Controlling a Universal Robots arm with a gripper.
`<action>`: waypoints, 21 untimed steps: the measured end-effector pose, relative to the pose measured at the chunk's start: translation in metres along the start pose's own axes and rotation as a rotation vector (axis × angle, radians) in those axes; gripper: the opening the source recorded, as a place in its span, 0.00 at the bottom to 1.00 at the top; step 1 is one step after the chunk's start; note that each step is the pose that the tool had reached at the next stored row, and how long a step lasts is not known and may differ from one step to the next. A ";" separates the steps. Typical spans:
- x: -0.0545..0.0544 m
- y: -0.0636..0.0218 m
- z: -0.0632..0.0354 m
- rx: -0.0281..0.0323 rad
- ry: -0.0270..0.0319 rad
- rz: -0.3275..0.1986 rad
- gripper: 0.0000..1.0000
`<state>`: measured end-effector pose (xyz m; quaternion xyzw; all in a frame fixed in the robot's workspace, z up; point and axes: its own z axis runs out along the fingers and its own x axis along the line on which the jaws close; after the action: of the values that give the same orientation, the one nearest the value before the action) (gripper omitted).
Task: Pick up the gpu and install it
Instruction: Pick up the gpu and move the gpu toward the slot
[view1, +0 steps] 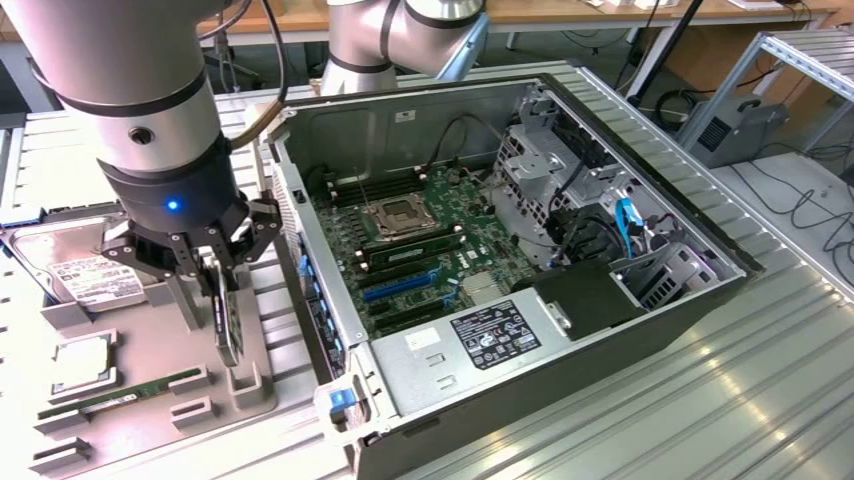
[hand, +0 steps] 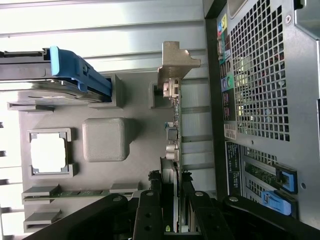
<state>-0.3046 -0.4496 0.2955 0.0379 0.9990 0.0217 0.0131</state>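
The gripper (view1: 211, 272) is over the gray tray (view1: 150, 328), on the exterior view's left. Its 2 fingers (hand: 148, 210) are closed on the gpu (view1: 230, 335). The card stands on its thin edge, w/ its silver bracket (hand: 176, 62) at the end away from the gripper. It may be touching its tray slot, but that's hard to tell. The open PC case (view1: 340, 135) sits just beside the tray.
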 end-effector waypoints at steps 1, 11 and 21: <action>0.000 0.0000 -0.0001 0.0000 0.0000 0.000 0.26; 0.000 0.0001 -0.0023 0.0000 0.0000 0.000 0.26; 0.000 0.0002 -0.0043 0.0000 0.0000 0.000 0.26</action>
<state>-0.3046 -0.4496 0.2999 0.0379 0.9990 0.0217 0.0131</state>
